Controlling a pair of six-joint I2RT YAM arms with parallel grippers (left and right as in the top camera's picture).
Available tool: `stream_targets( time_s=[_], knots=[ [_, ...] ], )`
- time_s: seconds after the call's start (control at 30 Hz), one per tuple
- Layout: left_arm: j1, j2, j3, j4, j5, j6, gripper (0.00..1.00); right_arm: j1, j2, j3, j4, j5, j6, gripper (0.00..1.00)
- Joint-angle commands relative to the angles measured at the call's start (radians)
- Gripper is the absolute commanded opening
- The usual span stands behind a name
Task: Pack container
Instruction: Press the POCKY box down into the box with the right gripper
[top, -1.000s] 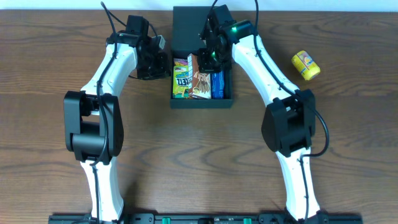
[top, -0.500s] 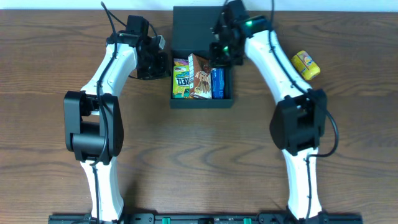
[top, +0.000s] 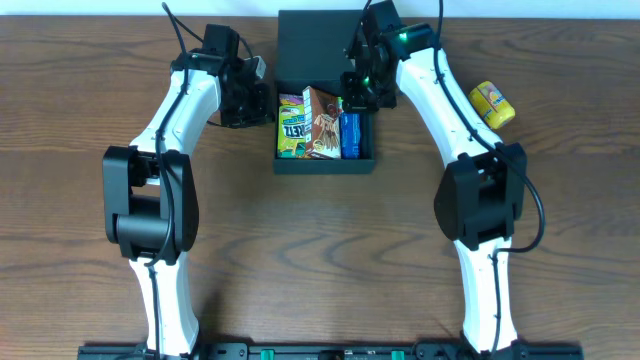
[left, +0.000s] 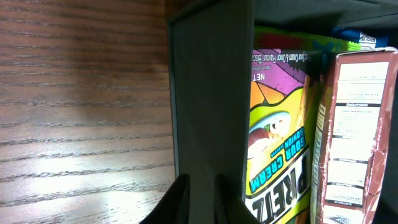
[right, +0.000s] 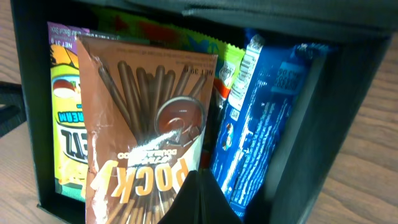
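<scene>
The dark container (top: 325, 165) sits at the table's back centre with its flap lid (top: 315, 40) lying open behind it. Inside stand a yellow-green pretzel packet (top: 292, 125), a brown Pocky packet (top: 325, 125) and a blue packet (top: 349, 133). My left gripper (top: 262, 100) is slightly open and empty at the container's left wall (left: 211, 93), both fingers on the outer side (left: 202, 202). My right gripper (top: 358, 92) is shut and empty (right: 200, 186), hovering over the back right of the container, above the Pocky packet (right: 143, 124) and the blue packet (right: 261, 124).
A small yellow snack packet (top: 492, 105) lies on the wooden table to the right of the container, beyond my right arm. The table's back edge runs just behind the open lid.
My right gripper has lifted from among the packets and moved back and to the right, uncovering the Pocky packet. The left gripper and the container have not moved.
</scene>
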Motion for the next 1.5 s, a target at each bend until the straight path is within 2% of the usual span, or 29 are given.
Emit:
stream_targets(
  time_s=[0.0,0.2,1.47],
  knots=[
    [-0.003,0.014,-0.005,0.0,0.004,-0.004,0.15,0.007,0.03,0.017,-0.014,0.006,-0.019,0.01],
    [-0.003,0.014,-0.005,0.008,0.004,-0.008,0.15,0.009,0.062,0.017,-0.051,0.006,-0.034,0.01],
    [-0.003,0.014,-0.005,0.011,0.004,-0.027,0.15,0.04,0.13,0.012,-0.034,-0.103,-0.108,0.01]
  ],
)
